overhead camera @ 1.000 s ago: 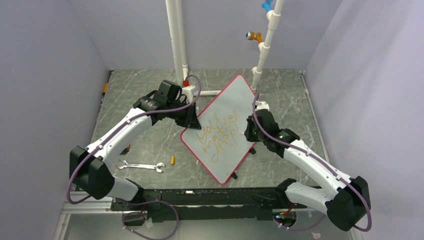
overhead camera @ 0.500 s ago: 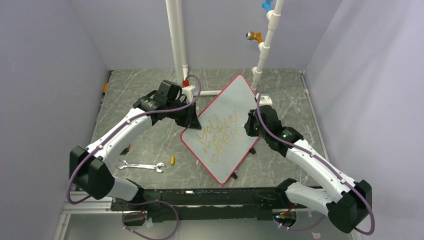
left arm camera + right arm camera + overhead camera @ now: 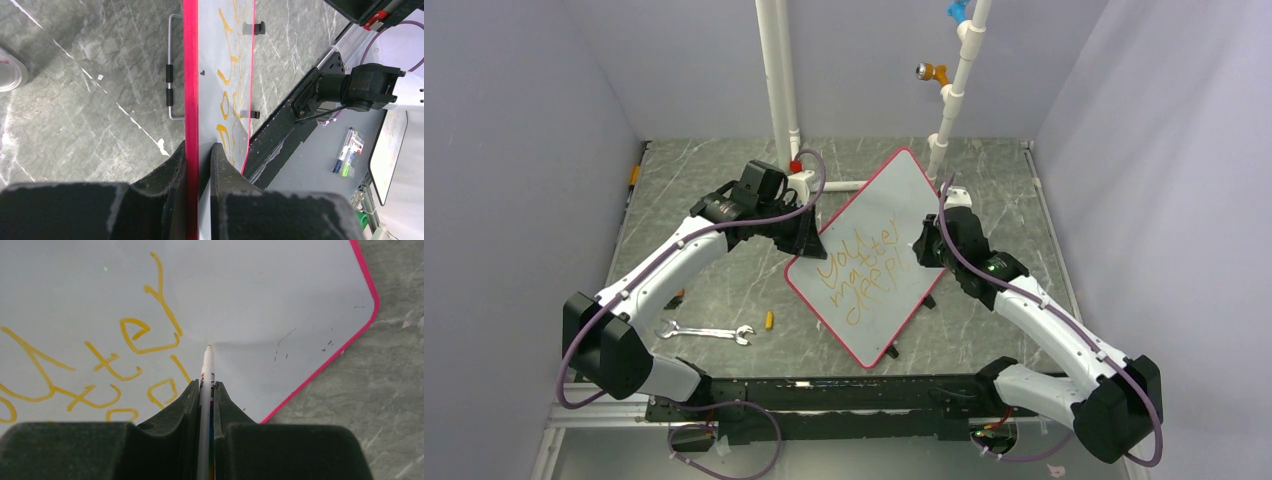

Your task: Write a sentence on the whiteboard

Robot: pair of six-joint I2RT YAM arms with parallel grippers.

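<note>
The whiteboard [image 3: 894, 195], pale grey with a red rim, lies tilted like a diamond on the table. The sentence [image 3: 856, 275] runs in three slanted orange-yellow lines across its lower half. My left gripper [image 3: 809, 238] is shut on the board's left edge; in the left wrist view the fingers [image 3: 198, 147] clamp the red rim [image 3: 190, 75]. My right gripper [image 3: 921, 250] is shut on a white marker [image 3: 206, 370]. Its tip rests at the board surface [image 3: 280, 285], just right of the lettering [image 3: 132, 337].
A metal wrench [image 3: 706, 332] and a small orange piece [image 3: 770, 320] lie on the grey marbled table left of the board. White pipes [image 3: 774, 80] stand at the back, one [image 3: 952, 95] just behind the board's far corner. Spare markers [image 3: 348, 150] lie beyond the table's near edge.
My right gripper has moved a little farther back and up along the board with the marker. The left arm and the board have not moved.
</note>
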